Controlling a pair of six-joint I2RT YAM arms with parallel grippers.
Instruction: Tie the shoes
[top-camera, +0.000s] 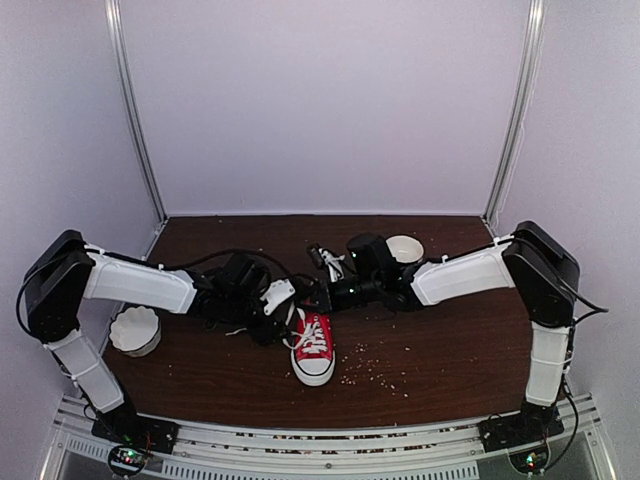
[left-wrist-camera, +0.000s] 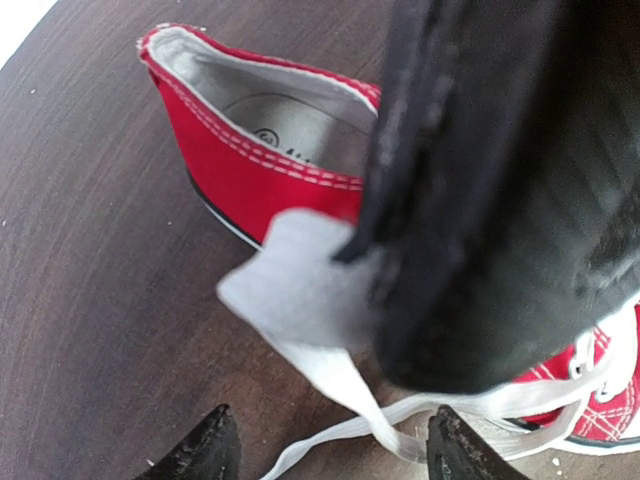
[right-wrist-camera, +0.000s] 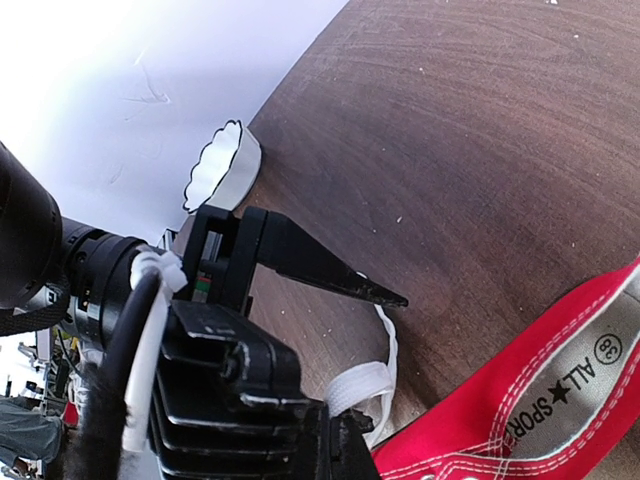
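The red sneaker (top-camera: 313, 347) lies mid-table with its white toe cap toward the near edge. Both grippers meet at its heel end. My right gripper (top-camera: 318, 298) is shut on a folded piece of white lace (right-wrist-camera: 362, 384). In the left wrist view it fills the right side (left-wrist-camera: 365, 262), with the lace fold (left-wrist-camera: 300, 290) sticking out beside the shoe's heel opening (left-wrist-camera: 250, 150). My left gripper (left-wrist-camera: 332, 455) is open, and a lace strand (left-wrist-camera: 340, 435) runs on the table between its fingertips. One left finger (right-wrist-camera: 320, 270) hovers just above the held lace.
A scalloped white bowl (top-camera: 135, 330) stands at the left, also in the right wrist view (right-wrist-camera: 220, 170). A round white bowl (top-camera: 404, 248) stands at the back behind the right arm. Crumbs (top-camera: 385, 372) are scattered right of the shoe.
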